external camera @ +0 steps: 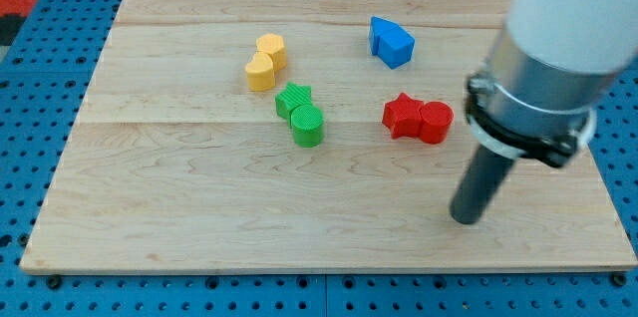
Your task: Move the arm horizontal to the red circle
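Camera view, single frame: wooden board point(199, 217) on blue pegboard, rod coming down from view's upper right, tip point(465, 217) resting on bare wood, touching no block. No fingers on this rig, plain rod only, so nothing open, shut or held. Red circle point(436, 123) sits right of centre, touching red star point(403, 116) on its left side. Tip lies below the circle toward view's bottom and slightly to the right, near but apart. Not yet level with circle, judging from the row offset. Risks: heading straight toward view's top from this spot likely clips circle's right edge, shoving it into the star and dragging both; cause is the small sideways margin between tip and circle. Safer guess: drift right first, then up to circle's row. Overshooting upward would bring blue block point(391, 42) into range, though well apart for now. Bulky arm housing hides board area at view's right, so clearance there hard to judge. Green star point(293, 100), green cylinder point(308, 126), two yellow blocks point(265, 62) far left of path, unlikely to be hit.
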Available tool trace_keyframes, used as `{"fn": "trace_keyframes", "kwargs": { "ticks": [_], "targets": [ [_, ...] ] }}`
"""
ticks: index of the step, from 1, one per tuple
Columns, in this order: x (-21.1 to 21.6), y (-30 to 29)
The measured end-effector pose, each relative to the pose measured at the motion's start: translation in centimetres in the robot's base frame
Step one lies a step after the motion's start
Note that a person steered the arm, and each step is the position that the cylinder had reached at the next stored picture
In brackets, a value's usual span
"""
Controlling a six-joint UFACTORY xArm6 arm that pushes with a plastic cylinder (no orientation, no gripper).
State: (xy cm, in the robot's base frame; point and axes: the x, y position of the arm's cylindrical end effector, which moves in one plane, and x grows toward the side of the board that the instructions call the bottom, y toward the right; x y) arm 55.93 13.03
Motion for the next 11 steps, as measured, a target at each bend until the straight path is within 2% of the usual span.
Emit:
{"fn": "trace_keyframes", "kwargs": {
  "ticks": [1, 3, 4, 5, 6, 11],
  "targets": [
    [-1.3, -0.8],
    [-1.3, 7.7],
    [-5.9, 9.1],
    [-8.7, 9.6],
    [-8.7, 11.2],
    [-9.3, 11.2]
  ]
}}
